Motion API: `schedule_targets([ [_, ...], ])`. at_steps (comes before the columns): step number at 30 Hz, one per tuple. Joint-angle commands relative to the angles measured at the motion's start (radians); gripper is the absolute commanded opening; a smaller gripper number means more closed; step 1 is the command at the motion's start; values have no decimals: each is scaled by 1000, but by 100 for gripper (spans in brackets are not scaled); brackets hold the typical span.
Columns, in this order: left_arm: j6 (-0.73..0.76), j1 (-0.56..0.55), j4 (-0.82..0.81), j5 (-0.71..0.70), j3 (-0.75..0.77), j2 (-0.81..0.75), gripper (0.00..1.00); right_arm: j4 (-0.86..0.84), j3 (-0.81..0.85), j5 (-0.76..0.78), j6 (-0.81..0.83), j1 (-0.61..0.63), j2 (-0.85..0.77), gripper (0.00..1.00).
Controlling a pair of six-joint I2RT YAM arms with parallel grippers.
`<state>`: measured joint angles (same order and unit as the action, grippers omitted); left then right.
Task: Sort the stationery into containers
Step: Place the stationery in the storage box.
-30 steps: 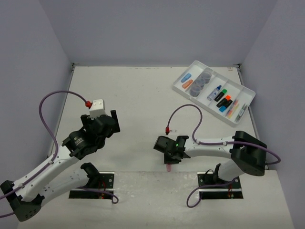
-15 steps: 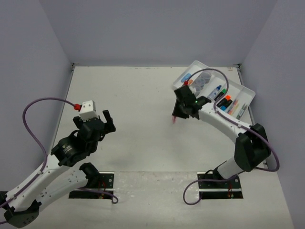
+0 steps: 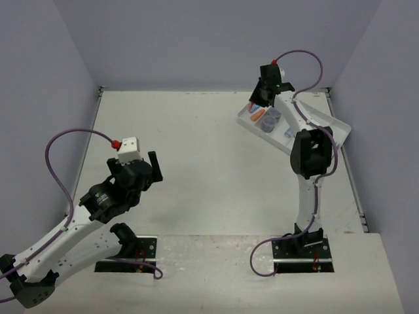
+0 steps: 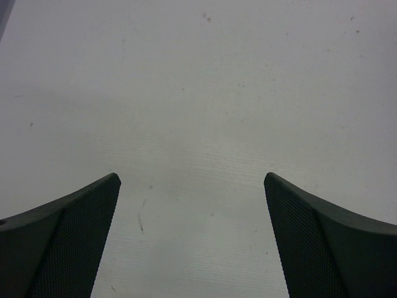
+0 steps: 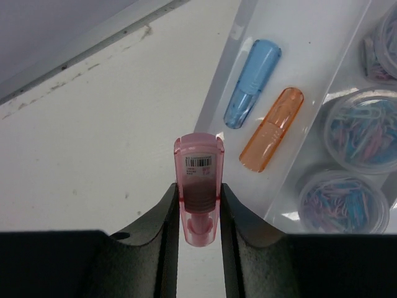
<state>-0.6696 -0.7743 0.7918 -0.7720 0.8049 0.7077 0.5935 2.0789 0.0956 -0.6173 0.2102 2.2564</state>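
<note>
My right gripper (image 5: 198,191) is shut on a pink capsule-shaped piece (image 5: 198,158), held upright well above the table beside the left end of the white tray (image 5: 214,105). In the tray's end compartment lie a blue capsule (image 5: 251,84) and an orange capsule (image 5: 272,138). Round pots (image 5: 358,130) of paper clips fill the compartment beside it. From above, the right gripper (image 3: 260,99) hangs at the tray's (image 3: 335,128) far left corner. My left gripper (image 4: 192,180) is open over bare table, far from the tray, at the left (image 3: 136,165).
The right arm (image 3: 308,154) stretches over the tray and hides most of its other compartments. Walls close the table at the back and sides. A purple cable loops beside each arm.
The right arm has swung from the near table edge out to the tray's far left corner, carrying the pink capsule. The left arm shifted slightly; its jaws stayed open.
</note>
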Motion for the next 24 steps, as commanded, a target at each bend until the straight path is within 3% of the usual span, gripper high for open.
schedule_targets([
  [1,28,1,-46,-12,-2,7,100,51,212,-59,-7,-44,110,6],
  [5,33,3,-48,-7,-1,16,100,77,283,-65,-24,-57,170,20],
  [10,36,3,-51,-3,-1,18,100,77,301,-54,-22,-61,155,64],
  [17,27,3,-45,-25,4,19,100,103,301,-50,14,-62,65,77],
  [20,3,14,-31,-55,13,23,100,115,220,-67,65,-47,-50,92],
  [22,-15,43,-20,-74,25,28,100,37,-9,-23,144,-14,-231,98],
  [24,-20,73,-20,-79,27,30,100,-40,-197,29,186,12,-404,99],
])
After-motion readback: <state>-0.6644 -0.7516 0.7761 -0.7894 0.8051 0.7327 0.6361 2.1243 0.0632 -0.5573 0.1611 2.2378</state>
